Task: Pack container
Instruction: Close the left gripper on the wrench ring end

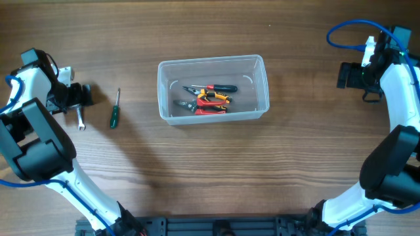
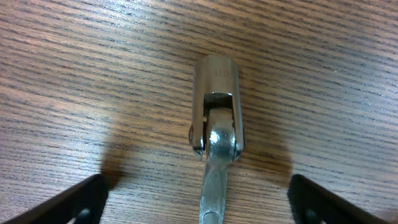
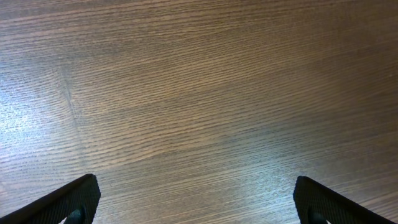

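I see a dark, wood-grain table (image 1: 295,170) filling every view; in the right wrist view its left part carries a pale glare. The container (image 1: 213,88) sits mid-table, long side running left to right, well apart from both arms. Inside it lies a tangle of pliers (image 1: 209,98) with red, orange and black handles; I cannot count them through the overlap.

To the left of the container a green-handled screwdriver (image 1: 114,110) lies on the bare wood. Just left of it is a metal wrench (image 1: 80,118), whose far end is covered from above by the left gripper (image 1: 73,97). From the left wrist I see its swivel socket head (image 2: 216,118) lying between the spread fingers (image 2: 68,205), which do not touch it; the handle is cut off by the near edge of that picture.

The left gripper's jaws stand wide, holding nothing. The right gripper (image 1: 348,75) at the far right is spread wide too, over bare wood; only its finger (image 3: 62,205) tips show in its wrist view.
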Controlling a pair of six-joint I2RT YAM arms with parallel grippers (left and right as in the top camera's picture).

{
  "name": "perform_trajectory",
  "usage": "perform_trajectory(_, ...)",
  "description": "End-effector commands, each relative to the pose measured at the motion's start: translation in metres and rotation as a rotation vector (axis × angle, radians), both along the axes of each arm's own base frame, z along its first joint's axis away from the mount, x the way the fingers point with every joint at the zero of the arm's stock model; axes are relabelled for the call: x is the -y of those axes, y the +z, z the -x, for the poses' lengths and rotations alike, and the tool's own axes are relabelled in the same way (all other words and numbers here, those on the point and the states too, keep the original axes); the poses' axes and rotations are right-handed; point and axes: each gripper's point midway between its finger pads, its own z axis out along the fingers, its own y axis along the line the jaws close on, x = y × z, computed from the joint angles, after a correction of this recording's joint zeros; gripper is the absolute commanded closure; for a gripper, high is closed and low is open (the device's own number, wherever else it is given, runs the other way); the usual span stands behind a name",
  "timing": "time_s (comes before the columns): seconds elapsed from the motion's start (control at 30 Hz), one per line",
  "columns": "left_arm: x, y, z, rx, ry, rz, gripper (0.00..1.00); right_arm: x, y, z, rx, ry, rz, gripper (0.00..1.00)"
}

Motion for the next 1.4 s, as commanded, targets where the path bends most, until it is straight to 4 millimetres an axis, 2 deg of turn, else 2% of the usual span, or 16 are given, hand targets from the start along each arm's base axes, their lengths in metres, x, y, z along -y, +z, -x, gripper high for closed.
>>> perform_trajectory(0.0, 0.001, -0.004, -0.005, 0.005, -0.021, 0.009, 0.12, 0.003, 0.000, 0.001, -0.004, -0.010, 0.015, 0.00)
perform_trajectory(0.13, 0.001, -0.004, -0.006, 0.010, -0.021, 0.006, 0.18, 0.003, 0.000, 0.001, -0.004, -0.010, 0.015, 0.00)
perform_trajectory(0.33, -0.001, -0.003, -0.009, 0.023, -0.021, 0.000, 0.32, 0.003, 0.000, 0.001, -0.004, -0.009, 0.015, 0.00)
perform_trajectory(0.5, -0.001, -0.003, -0.010, 0.028, -0.022, 0.002, 0.48, 0.003, 0.000, 0.001, -0.004, -0.010, 0.015, 0.00)
perform_trajectory(0.67, -0.001, -0.003, -0.010, 0.029, -0.022, 0.002, 0.57, 0.003, 0.000, 0.001, -0.004, -0.010, 0.015, 0.00)
perform_trajectory(1.07, 0.005, -0.003, -0.014, 0.050, -0.018, 0.037, 0.71, 0.003, 0.000, 0.001, -0.004, -0.010, 0.015, 0.00)
perform_trajectory(1.2, 0.006, -0.003, -0.016, 0.057, -0.005, 0.044, 0.79, 0.003, 0.000, 0.001, -0.004, -0.010, 0.015, 0.00)
perform_trajectory(1.37, 0.006, -0.003, -0.015, 0.056, -0.004, 0.045, 0.81, 0.003, 0.000, 0.001, -0.004, -0.010, 0.015, 0.00)
